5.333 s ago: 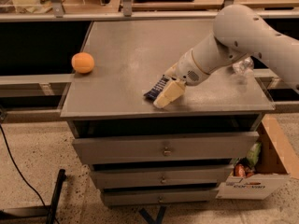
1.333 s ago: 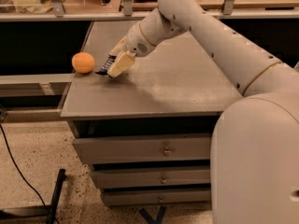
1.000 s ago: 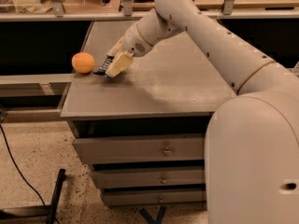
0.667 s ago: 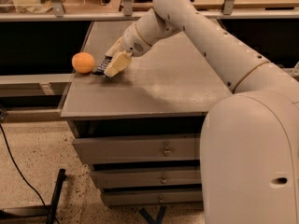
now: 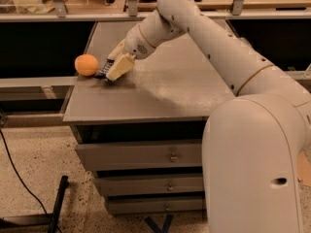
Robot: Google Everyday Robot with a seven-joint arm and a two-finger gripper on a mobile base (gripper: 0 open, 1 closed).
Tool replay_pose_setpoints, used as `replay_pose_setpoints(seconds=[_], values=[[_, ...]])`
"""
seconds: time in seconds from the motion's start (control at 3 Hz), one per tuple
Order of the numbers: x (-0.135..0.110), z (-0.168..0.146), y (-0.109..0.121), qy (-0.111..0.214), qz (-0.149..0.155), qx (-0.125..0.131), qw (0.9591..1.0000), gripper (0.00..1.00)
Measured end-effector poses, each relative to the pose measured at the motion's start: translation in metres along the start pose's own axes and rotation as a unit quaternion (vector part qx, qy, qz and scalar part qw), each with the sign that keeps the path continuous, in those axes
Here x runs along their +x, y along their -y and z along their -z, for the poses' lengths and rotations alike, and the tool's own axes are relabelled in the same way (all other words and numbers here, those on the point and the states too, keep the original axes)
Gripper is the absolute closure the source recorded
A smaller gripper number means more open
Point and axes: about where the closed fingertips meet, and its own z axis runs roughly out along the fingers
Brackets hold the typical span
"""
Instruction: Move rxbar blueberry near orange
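The orange (image 5: 86,64) sits at the left edge of the grey cabinet top (image 5: 160,91). My gripper (image 5: 114,68) is just right of it, low over the top, with cream-coloured fingers (image 5: 119,67) opening around the rxbar blueberry (image 5: 103,71). The bar's dark end and white lettering show, sticking out toward the orange and almost touching it. The rest of the bar is hidden by the fingers. My white arm reaches in from the right foreground.
The cabinet has three drawers (image 5: 141,155) below its top. A lower shelf and railing (image 5: 39,81) run to the left. A black cable (image 5: 19,183) lies on the speckled floor at the lower left.
Since 5.3 s ago my gripper carried the bar from the front middle of the top to beside the orange. Over the last second it crept slightly closer to the orange.
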Motion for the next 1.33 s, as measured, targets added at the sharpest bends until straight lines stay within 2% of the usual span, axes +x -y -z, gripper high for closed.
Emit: replay_pose_setpoints(seconds=[0.33,0.67,1.33], values=[[-0.0002,-0.0033,0.0003,0.004,0.001,-0.007,1.0000,0.13],[-0.0011,-0.0052,0.0004,0.001,0.005,-0.010,0.9999,0.00],[0.0016,0.0004,-0.0003,-0.022,0.015,-0.013,0.9996,0.00]])
